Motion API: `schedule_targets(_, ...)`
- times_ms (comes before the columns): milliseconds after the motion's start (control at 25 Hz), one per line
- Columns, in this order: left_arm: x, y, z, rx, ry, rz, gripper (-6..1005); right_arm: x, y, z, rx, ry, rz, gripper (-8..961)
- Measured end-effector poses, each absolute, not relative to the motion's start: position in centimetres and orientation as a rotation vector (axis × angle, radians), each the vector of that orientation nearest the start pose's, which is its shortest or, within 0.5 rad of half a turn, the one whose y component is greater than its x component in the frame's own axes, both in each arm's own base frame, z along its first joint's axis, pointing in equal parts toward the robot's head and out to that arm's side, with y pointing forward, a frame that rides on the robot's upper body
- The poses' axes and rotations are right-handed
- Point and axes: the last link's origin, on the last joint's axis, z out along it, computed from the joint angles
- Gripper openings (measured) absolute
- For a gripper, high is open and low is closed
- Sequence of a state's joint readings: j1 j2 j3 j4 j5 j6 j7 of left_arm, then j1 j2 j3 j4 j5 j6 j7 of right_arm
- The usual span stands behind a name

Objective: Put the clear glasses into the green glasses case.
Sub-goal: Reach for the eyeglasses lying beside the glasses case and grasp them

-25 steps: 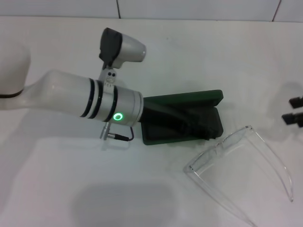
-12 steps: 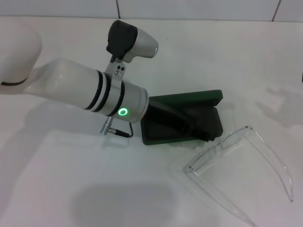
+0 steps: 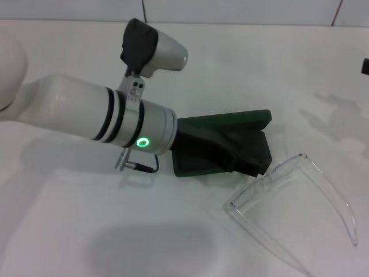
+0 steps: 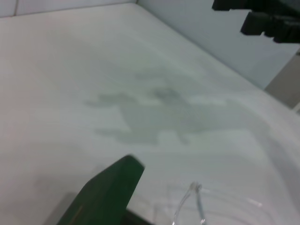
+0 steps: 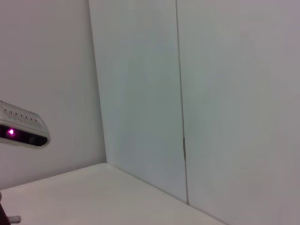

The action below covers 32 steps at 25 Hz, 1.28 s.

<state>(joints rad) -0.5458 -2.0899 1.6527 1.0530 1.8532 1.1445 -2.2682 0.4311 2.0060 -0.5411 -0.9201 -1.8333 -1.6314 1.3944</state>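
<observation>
White table (image 3: 75,231), tiled wall behind. Green glasses case (image 3: 228,124) open at centre; my left gripper (image 3: 248,158) hovers near its right end, finger state indeterminate. Clear glasses (image 3: 300,196) lie near right, apart from case. Judged light, slick, springy; grasp at bridge. Right gripper (image 4: 262,18) raised far right.

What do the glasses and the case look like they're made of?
The clear glasses look like fully transparent glossy plastic: the white table shows straight through them. The green glasses case seems a rigid shell with a matte dark green finish and dark lining; whether plastic or covered board, I cannot tell.
</observation>
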Motion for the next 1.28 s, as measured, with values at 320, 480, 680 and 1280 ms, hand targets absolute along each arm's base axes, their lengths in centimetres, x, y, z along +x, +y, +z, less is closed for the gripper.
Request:
schedule_targets(320, -13.2, 31.6, -11.1, -2.922, -0.954, -0.142, 773, 27.1, 33.6, 10.7, -2.425, 0.395, 0.759, 555)
schedule_targets(480, -12.4, 31.0, -12.0, -2.921, -0.892, -0.081, 773, 27.3, 33.4, 10.4, -2.432, 0.389, 0.765, 555)
schedule_targets(680, -12.0, 31.0, -12.6, -2.885, -0.877, -0.047, 772, 27.4, 33.3, 10.1, -2.436, 0.383, 0.769, 555)
schedule_targets(1280, -11.1, 31.2, -14.1, -2.878, -0.860, -0.013, 768, 28.1, 32.9, 9.9, -2.440, 0.396, 0.755, 554)
